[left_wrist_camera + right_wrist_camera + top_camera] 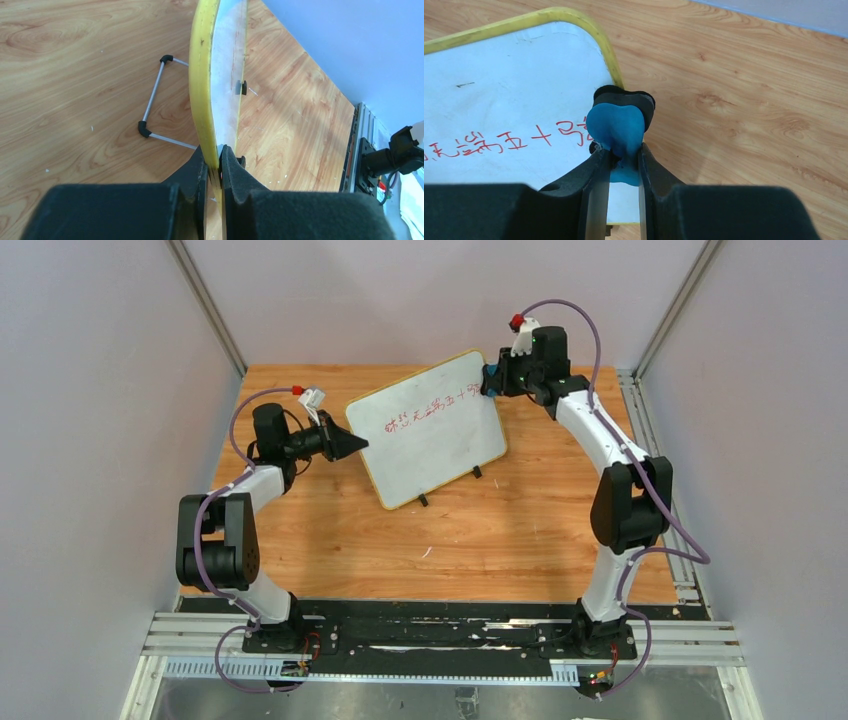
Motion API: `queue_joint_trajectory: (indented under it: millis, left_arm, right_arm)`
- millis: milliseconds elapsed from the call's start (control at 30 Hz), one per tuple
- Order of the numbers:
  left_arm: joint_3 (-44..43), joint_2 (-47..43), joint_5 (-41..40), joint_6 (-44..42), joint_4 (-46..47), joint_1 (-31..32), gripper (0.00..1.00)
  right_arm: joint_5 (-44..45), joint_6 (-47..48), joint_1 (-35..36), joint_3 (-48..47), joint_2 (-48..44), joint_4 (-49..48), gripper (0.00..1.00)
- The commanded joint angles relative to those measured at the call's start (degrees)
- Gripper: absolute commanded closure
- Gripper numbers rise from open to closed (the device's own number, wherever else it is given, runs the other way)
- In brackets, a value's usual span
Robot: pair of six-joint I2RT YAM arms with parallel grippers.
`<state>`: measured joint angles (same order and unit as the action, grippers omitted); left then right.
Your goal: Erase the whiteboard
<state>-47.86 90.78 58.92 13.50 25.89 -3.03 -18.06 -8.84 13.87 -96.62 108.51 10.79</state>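
Observation:
The whiteboard point(432, 455) stands tilted on the wooden table, with a yellow frame and two black feet point(423, 500). Red handwriting point(430, 408) runs across its upper half. My left gripper point(358, 445) is shut on the board's left edge; in the left wrist view the yellow frame point(202, 75) is pinched between the jaws of the left gripper point(214, 160). My right gripper point(490, 380) is at the board's top right corner, shut on a blue eraser point(616, 125) with a black pad. The eraser rests against the whiteboard point(514, 80) just right of the handwriting point(499, 142).
The wooden table point(500, 540) is walled at the back and on both sides. A thin wire stand point(152, 100) with black corner pieces lies on the wood behind the board. Metal rails point(450, 640) run along the near edge by the arm bases.

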Motion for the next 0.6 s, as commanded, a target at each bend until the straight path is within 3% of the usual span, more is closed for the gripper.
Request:
queue_joint_trajectory:
  millis: [0,267,567]
  left_arm:
    - [0.66,0.76,-7.59,-9.23,-4.09,0.13,1.00]
    - [0.63,1.08,-7.50,-9.29,-4.09,0.17,1.00]
    - [0.65,1.29,-7.50,-9.36,-4.21,0.15,1.00]
  right_arm:
    - [0.21,1.59,1.07,-3.02,2.50,1.51,0.99]
    - [2.25,2.93,2.56,0.35,2.61,0.54,0.99]
    - [7.94,6.15,9.25,-0.39,3.08,1.74,0.99]
